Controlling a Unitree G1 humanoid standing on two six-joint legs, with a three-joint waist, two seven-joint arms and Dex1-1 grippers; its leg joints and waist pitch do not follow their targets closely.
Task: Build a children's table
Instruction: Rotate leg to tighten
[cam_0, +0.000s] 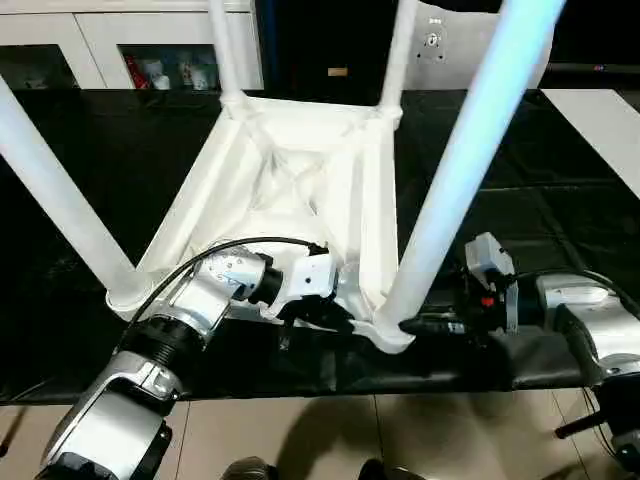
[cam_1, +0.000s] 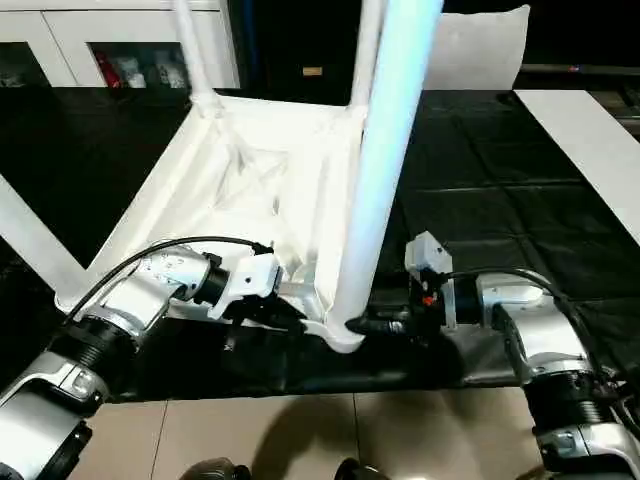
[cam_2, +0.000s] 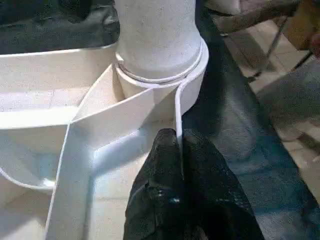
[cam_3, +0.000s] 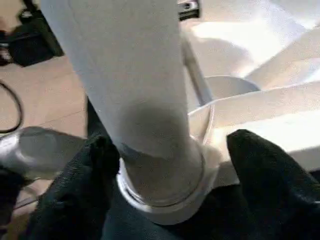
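occluded | leg (cam_0: 470, 160) tops cut off at frame edge (all four) | cabinet (cam_0: 100, 45) contents blurred

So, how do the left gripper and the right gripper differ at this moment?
The left gripper is shut, pinching a thin rib of the upside-down table top; the right gripper stands open, its fingers on either side of the near leg at its base. The left reaches in over the top's near edge, the right from outside the corner. Both work at the same near corner socket.
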